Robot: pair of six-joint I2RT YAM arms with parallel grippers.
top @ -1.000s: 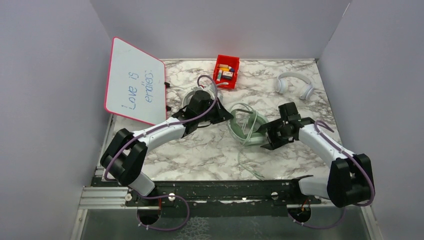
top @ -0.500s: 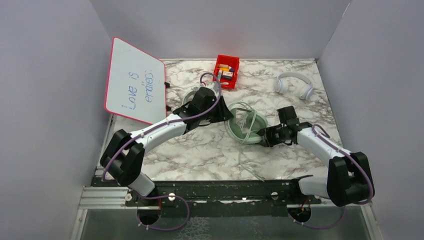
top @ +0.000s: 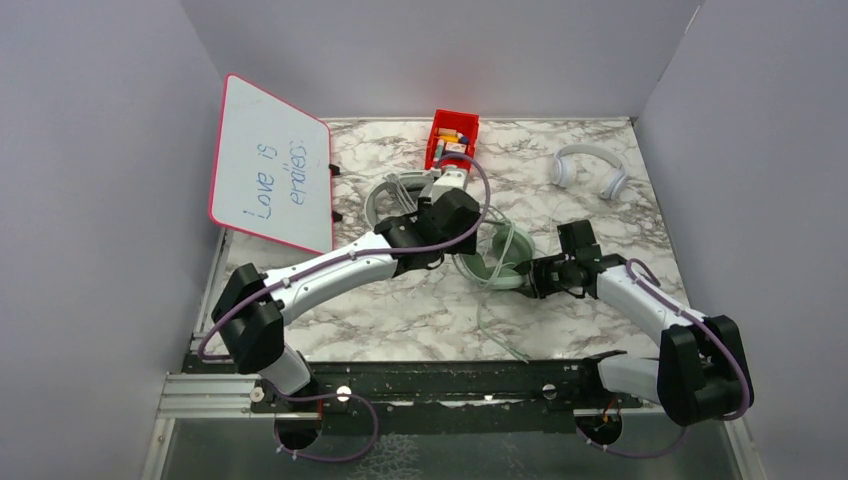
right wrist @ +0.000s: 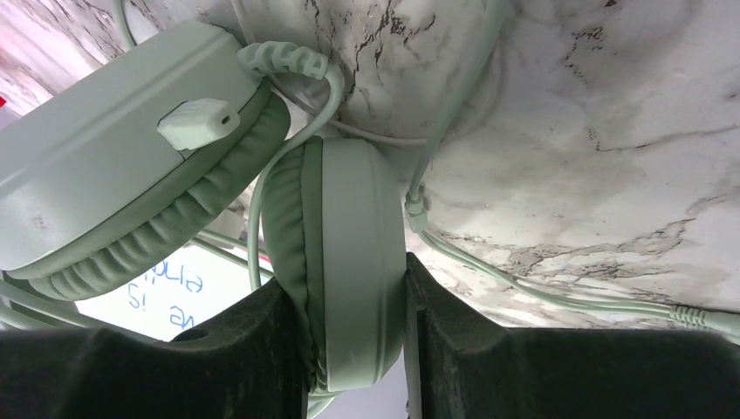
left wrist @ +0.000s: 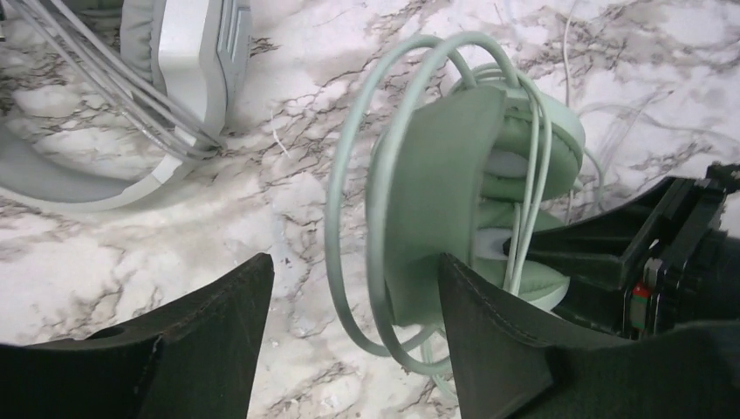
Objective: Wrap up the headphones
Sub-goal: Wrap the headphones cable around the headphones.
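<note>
Soft matt pads on the mint-green headset [right wrist: 349,262], smooth plastic grey-white headset [left wrist: 188,52], shiny marble-look table [top: 400,310], red plastic bin [top: 457,114] at 12 o'clock.

From above, the left arm [top: 330,268] hid part of the grey-white headset [top: 372,197]; the left wrist view cropped it. Contents of the red bin [top: 456,116] were too small to name.

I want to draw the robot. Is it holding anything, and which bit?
The right hand squeezes one ear cup of the mint-green headphones. The left hand is open and holds nothing.
</note>
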